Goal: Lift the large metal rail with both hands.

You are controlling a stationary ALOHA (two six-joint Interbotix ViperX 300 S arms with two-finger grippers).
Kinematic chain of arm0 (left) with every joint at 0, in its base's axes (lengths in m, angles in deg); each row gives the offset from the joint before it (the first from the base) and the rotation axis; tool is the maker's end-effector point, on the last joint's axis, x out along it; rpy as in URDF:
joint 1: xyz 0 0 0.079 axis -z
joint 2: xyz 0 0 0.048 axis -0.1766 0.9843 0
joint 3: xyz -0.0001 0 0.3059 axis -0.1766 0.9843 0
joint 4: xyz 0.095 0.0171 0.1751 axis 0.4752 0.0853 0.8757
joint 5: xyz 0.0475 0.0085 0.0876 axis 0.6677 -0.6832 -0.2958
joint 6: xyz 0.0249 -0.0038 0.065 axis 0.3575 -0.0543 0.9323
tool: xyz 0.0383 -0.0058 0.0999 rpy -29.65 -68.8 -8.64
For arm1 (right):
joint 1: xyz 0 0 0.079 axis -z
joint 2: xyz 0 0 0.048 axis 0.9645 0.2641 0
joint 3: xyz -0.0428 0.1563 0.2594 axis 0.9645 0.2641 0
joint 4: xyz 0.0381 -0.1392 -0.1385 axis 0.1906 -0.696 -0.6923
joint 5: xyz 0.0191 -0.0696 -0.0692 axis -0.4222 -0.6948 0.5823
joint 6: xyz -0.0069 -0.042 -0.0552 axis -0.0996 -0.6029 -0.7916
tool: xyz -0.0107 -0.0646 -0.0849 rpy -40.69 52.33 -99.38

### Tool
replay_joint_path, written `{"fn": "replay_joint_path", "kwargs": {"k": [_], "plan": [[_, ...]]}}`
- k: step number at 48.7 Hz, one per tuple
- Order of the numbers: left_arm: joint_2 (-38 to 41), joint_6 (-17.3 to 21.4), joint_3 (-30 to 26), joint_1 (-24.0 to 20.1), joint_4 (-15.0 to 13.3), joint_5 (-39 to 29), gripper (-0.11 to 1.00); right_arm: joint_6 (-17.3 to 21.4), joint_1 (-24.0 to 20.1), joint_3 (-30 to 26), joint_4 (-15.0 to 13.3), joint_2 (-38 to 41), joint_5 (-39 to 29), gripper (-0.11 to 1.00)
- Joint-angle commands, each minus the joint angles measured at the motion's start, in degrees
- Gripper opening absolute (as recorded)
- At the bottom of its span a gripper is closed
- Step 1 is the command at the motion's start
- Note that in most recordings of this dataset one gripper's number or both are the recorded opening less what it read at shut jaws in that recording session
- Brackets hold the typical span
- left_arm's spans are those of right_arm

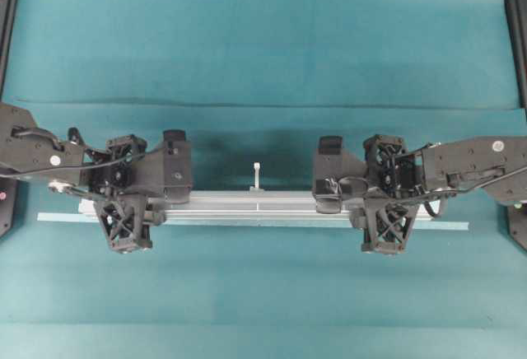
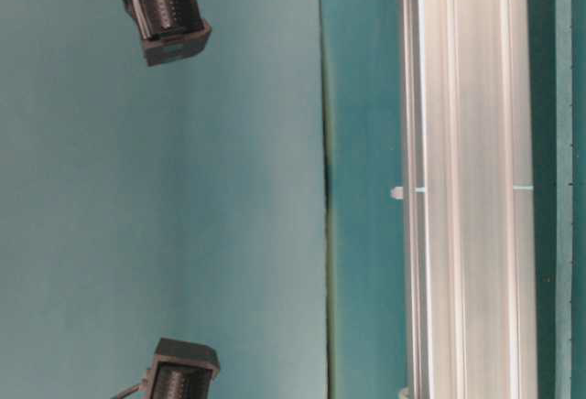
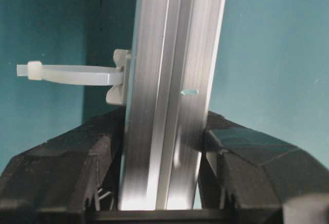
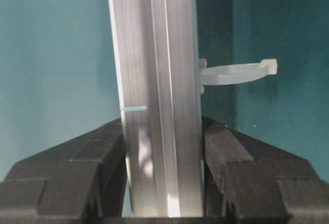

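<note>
Left gripper (image 3: 162,183) clamped on the metal rail (image 1: 247,207), black fingers (image 3: 77,167) pressed to both its sides. Right gripper (image 4: 163,183) likewise closed around the same rail, nearer its other end. Rail runs lengthwise between both arms across the teal table (image 1: 263,46). White peg (image 1: 257,174) sticks out from the rail's far edge, midway. Thin pale strip (image 1: 58,216) lies alongside the rail's near edge

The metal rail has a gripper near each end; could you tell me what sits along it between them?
In the overhead view, only bare large metal rail spans from the left gripper to the right gripper, with one white peg at mid-length.
</note>
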Motion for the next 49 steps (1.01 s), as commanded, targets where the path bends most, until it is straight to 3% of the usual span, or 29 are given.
{"fn": "replay_joint_path", "kwargs": {"k": [1,49], "plan": [[-0.26,-0.79,-0.44,-0.44,-0.26,0.53,0.37,0.44,-0.26,0.00,0.26,0.53,0.26,0.39],[0.79,-0.62,-0.44,-0.70,-0.26,3.16,0.37,0.35,1.41,1.67,0.35,2.20,4.48,0.39]]}}
